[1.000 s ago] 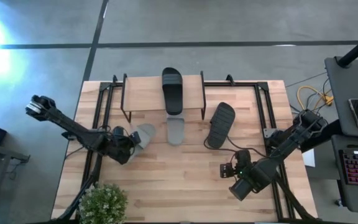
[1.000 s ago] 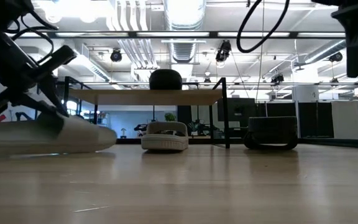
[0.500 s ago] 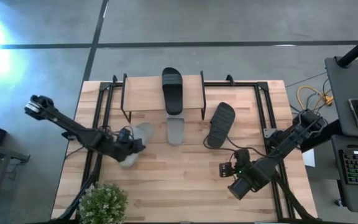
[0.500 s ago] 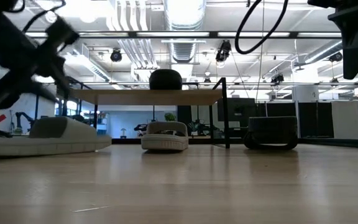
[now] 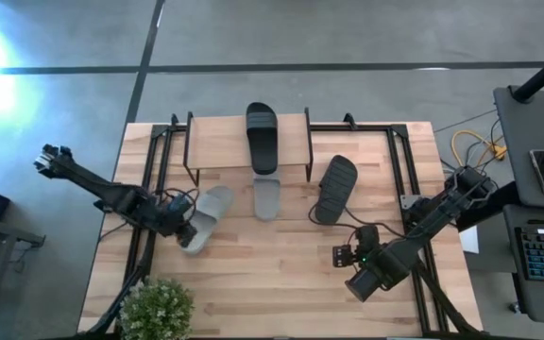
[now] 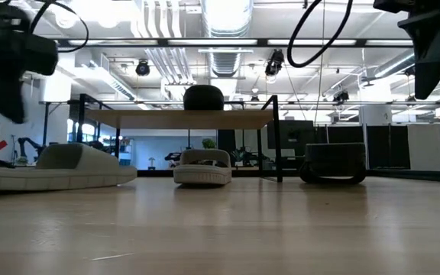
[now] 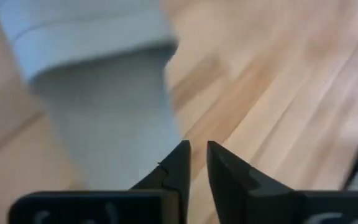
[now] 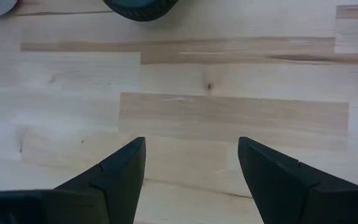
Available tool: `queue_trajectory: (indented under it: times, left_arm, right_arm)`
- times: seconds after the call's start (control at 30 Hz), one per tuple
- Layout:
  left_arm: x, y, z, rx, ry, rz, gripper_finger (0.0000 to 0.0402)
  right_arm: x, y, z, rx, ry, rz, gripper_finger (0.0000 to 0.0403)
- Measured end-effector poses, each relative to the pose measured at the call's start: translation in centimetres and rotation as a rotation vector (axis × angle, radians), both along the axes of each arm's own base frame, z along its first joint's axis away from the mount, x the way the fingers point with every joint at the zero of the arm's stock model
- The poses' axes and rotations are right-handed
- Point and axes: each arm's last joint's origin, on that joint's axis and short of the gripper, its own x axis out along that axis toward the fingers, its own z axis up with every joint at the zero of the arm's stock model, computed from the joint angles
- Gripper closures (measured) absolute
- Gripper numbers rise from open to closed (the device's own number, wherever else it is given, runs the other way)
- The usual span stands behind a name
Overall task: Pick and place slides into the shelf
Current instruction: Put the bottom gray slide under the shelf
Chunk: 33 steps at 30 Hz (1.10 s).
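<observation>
A light grey slide (image 5: 206, 215) lies flat on its sole on the table, in front of the shelf's left end, and shows in the left part of the left wrist view (image 7: 98, 93). My left gripper (image 5: 176, 225) is shut and hangs just left of it and raised above it (image 6: 6, 53), touching nothing. One black slide (image 5: 263, 137) lies on the shelf's plank. The second grey slide (image 5: 267, 196) sits on the table, partly under the shelf. The other black slide (image 5: 335, 189) lies right of the shelf. My right gripper (image 5: 349, 257) is open over bare wood (image 8: 191, 162).
A potted plant (image 5: 157, 310) stands at the near left corner of the table. Black frame rails (image 5: 154, 156) run along the left and right sides. Open wood (image 5: 272, 274) lies between the two arms, near the front edge.
My left gripper has drawn back toward the table's left edge and risen off the near grey slide. That slide, half hidden under the gripper a second ago, now lies flat and mostly uncovered on the table, slanting toward the shelf. The right arm kept still.
</observation>
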Motion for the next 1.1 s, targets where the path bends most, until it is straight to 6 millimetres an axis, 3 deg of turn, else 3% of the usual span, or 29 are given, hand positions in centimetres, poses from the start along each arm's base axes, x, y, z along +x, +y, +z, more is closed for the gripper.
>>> queue_trajectory:
  times: [0.1, 0.23, 0.47, 0.8, 0.97, 1.1]
  left_arm:
    - [-0.7, 0.1, 0.5, 0.072, 0.144, -0.145, 0.0396]
    - [-1.0, 0.4, 0.8, 0.271, 0.340, -0.272, 0.0400]
    - [0.9, -0.2, -1.6, 0.485, 0.510, -0.397, 0.0401]
    - [4.1, -1.5, -5.1, 0.585, 0.597, -0.460, 0.0401]
    - [4.5, -1.7, -5.6, 0.602, 0.634, -0.466, 0.0401]
    - [5.3, -1.9, -5.4, 0.657, 0.556, -0.443, 0.0401]
  right_arm:
    - [0.0, 0.0, 0.0, -0.001, 0.001, 0.000, 0.0156]
    - [-0.1, -0.1, -0.2, -0.004, 0.005, 0.000, 0.0156]
    - [-0.1, -0.1, -0.3, -0.007, 0.007, -0.003, 0.0156]
    - [-0.2, -0.1, -0.3, -0.007, 0.008, -0.002, 0.0156]
    - [-0.1, -0.1, -0.3, -0.008, 0.009, 0.004, 0.0156]
    - [-0.1, -0.1, -0.3, -0.007, 0.009, 0.004, 0.0156]
